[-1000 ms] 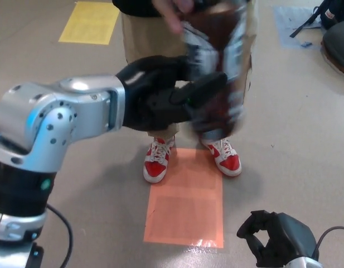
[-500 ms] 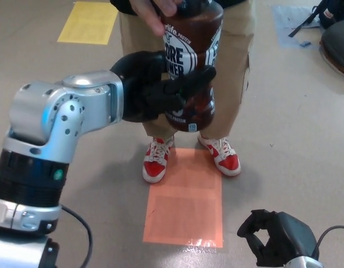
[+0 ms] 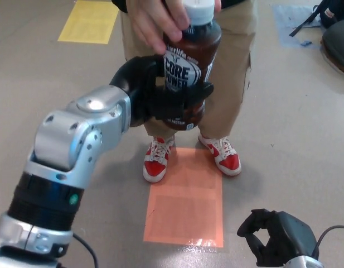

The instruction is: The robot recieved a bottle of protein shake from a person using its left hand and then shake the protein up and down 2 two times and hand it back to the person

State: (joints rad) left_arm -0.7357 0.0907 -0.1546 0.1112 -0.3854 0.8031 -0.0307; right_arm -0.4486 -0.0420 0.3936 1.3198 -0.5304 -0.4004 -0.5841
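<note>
**Taking the shake**

The protein shake bottle (image 3: 187,72) is held up before the person, the left robot hand (image 3: 166,97) wrapped around its lower half, the person's hand (image 3: 158,22) at its neck. Keep hold as they let go. The right robot hand (image 3: 266,237) hangs low, curled, empty.

Bottle (image 3: 188,67) is showing glossy brown plastic with a matt white cap (image 3: 198,11). Left hand (image 3: 160,92) is looking matt black; its forearm (image 3: 77,139) is gleaming as brushed silver metal. Trousers (image 3: 227,72) are reading as tan cloth. Floor (image 3: 294,139) is looking smooth, slightly speckled.
</note>
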